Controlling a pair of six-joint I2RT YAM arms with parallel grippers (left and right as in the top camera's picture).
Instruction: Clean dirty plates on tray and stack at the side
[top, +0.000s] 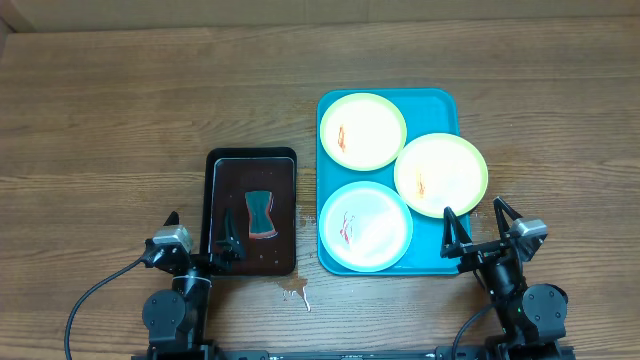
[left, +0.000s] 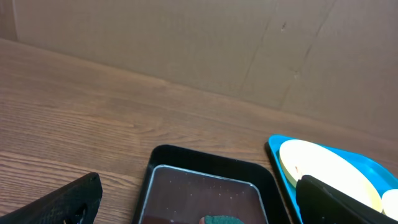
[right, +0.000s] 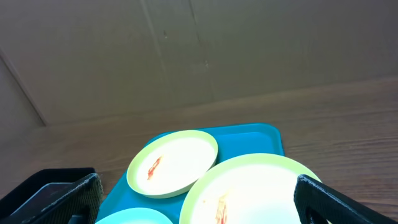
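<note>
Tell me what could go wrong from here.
1. The right-hand yellow-green plate overhangs the rim of the turquoise tray, beside the open right gripper; a nudge may tip it off.
2. The sponge may be wet; carrying it across could drip, adding to the spot already there.

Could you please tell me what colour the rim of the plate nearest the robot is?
Light blue, around a white plate; overhead view shows it best.

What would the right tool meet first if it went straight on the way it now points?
Most likely the grey wall behind the table: the right tool points level, well above the plates. Depth is unclear.
</note>
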